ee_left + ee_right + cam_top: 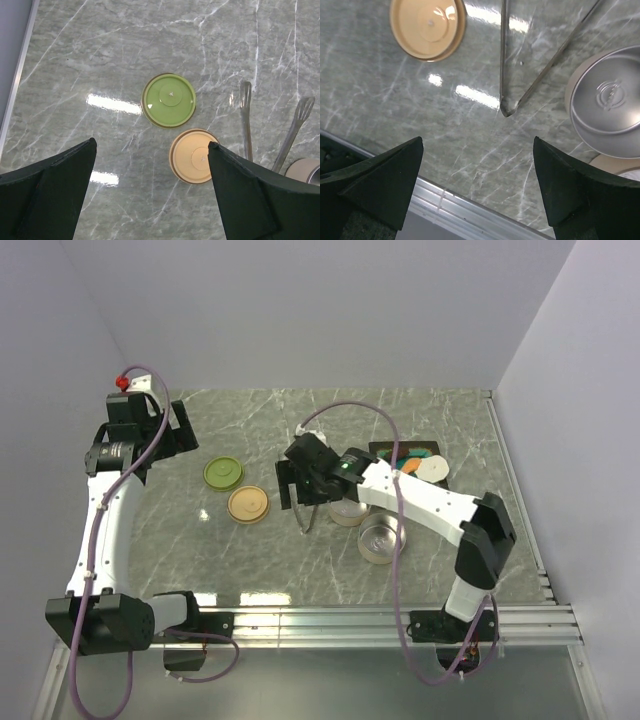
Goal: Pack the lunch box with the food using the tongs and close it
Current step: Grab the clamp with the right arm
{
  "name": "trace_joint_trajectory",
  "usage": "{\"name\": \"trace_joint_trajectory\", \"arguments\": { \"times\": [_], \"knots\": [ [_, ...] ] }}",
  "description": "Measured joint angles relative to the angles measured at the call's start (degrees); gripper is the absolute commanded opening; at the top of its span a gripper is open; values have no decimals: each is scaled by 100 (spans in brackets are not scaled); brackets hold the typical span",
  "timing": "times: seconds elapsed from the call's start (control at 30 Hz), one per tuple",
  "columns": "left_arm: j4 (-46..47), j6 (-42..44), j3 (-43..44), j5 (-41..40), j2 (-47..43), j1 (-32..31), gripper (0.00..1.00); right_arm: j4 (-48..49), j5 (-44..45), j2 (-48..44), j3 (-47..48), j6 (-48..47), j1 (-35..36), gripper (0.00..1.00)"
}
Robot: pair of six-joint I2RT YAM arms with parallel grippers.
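Near front edge of tabletop (270, 560): steel tin (380, 540), looks open, ready for filling. Just behind: tongs (502, 60) flat on tabletop, joint toward arms, tips away. Right tool (477, 185) spread wide above joint end, pinching nothing; likely lining up pickup. Left of tongs: tan lid (248, 504), green lid (223, 473), apart from tin, keeping it open. Far right: food (415, 462) in tray (378, 450), not yet packed. Far left: left tool (152, 190) spread, empty, well clear of work.

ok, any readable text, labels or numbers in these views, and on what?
None readable.
Steel tin: an embossed mark at its centre, too blurred to read.
Green lid and tan lid: a tiny mark at each centre, too small to read.
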Motion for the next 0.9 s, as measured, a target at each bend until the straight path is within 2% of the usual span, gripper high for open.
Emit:
{"name": "trace_joint_trajectory", "arguments": {
  "times": [0.2, 0.4, 0.63, 0.9],
  "knots": [
    [0, -118, -35, -7, -4, 13, 99, -85, 37, 516, 79, 385, 83, 96],
    [9, -234, -35, 48, -2, 15, 99, -98, 146, 868, 264, 669, 212, 91],
    [35, -326, -39, 195, 15, 15, 99, -122, 431, 1051, 264, 1003, 319, 99],
    [146, -369, -131, 341, 24, 20, 99, -92, 461, 1394, 92, 1228, 227, 99]
  ]
}}
